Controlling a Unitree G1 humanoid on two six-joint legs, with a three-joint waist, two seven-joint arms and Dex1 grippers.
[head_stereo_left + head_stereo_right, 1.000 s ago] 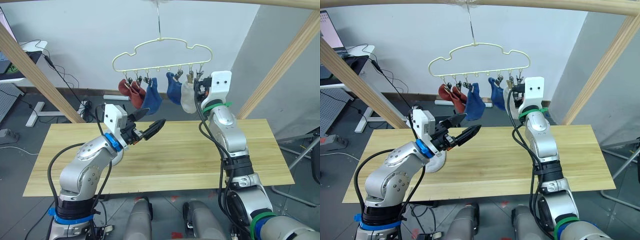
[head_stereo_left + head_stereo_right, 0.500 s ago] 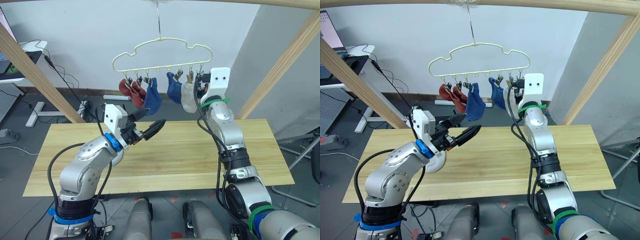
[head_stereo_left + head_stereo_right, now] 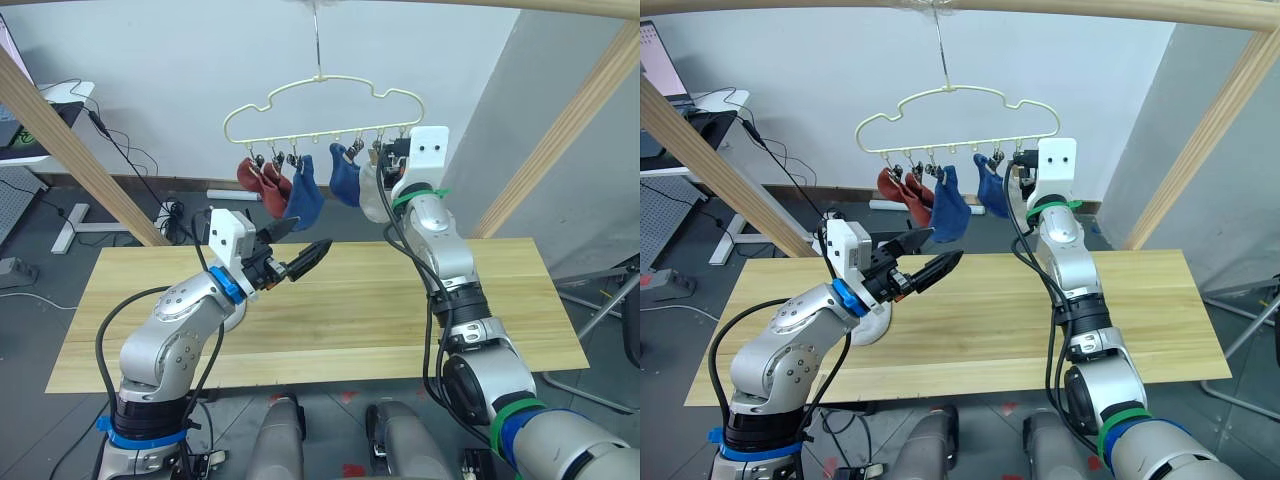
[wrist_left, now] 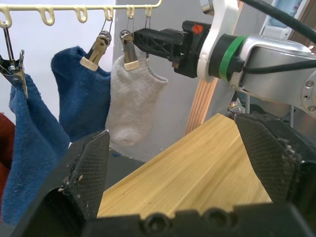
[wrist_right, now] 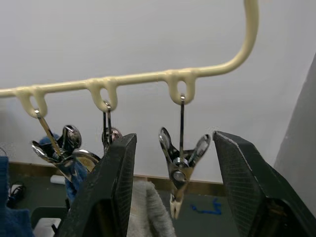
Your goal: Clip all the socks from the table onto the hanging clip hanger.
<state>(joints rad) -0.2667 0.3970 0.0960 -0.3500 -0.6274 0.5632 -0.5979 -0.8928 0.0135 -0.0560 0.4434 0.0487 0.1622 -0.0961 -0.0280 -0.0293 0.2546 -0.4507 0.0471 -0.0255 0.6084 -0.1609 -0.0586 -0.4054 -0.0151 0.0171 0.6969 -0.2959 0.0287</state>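
Observation:
The pale-yellow clip hanger (image 3: 320, 98) hangs by its hook from the top pole. Clipped along it are two rust-red socks (image 3: 256, 180), two blue socks (image 3: 305, 192) and one light grey sock (image 4: 131, 98). My right gripper (image 5: 173, 136) is raised at the hanger's right end, open, with an empty metal clip (image 5: 180, 170) dangling between its fingers; the grey sock's clip is just beside it. My left gripper (image 3: 311, 233) hovers open and empty above the left half of the table (image 3: 380, 320), below the blue socks. I see no sock on the tabletop.
Thick wooden poles (image 3: 70, 150) of the frame slant down on both sides of the table. A white desk (image 3: 40, 110) with cables stands at the far left. A grey partition (image 3: 560, 120) rises behind the table's right end.
My right gripper has moved left to the hanger's end clip. The hanger with its socks has swung slightly left. The left arm has not moved.

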